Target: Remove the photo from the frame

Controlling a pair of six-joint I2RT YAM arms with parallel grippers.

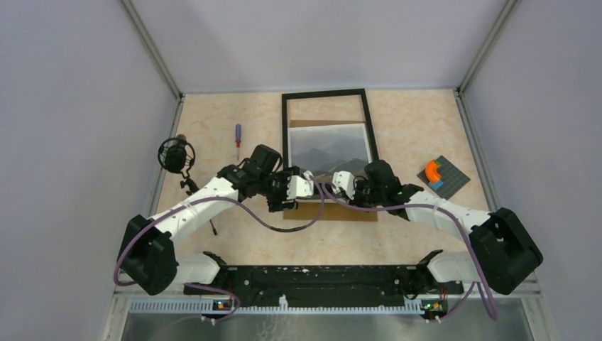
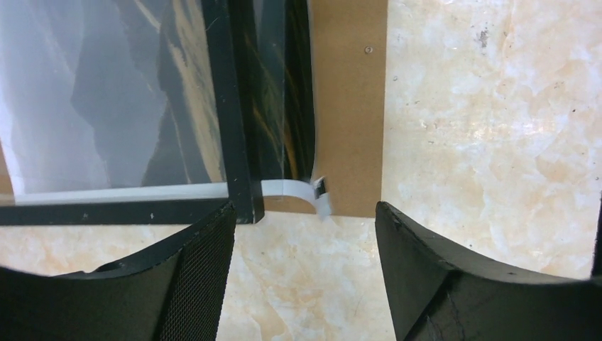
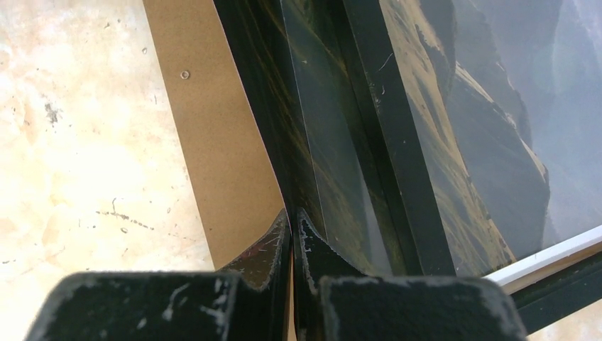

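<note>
The black frame (image 1: pixel 286 128) lies flat at the table's middle back. The mountain photo (image 1: pixel 330 149) shows in its lower half and sticks out past its near edge, over a brown backing board (image 1: pixel 334 211). My left gripper (image 1: pixel 302 186) is open and empty; in its wrist view it (image 2: pixel 305 234) hovers just short of the frame corner (image 2: pixel 241 202) and the photo's curled white corner (image 2: pixel 312 193). My right gripper (image 1: pixel 342 185) is shut; in its wrist view it (image 3: pixel 292 227) pinches the photo's dark edge (image 3: pixel 312 128) between the board (image 3: pixel 213 142) and the frame bar (image 3: pixel 397 142).
A screwdriver (image 1: pixel 238 135) and a black round stand-mounted device (image 1: pixel 176 154) sit at the left. A grey baseplate (image 1: pixel 447 181) with an orange piece (image 1: pixel 431 170) lies at the right. Grey walls close in the table on three sides.
</note>
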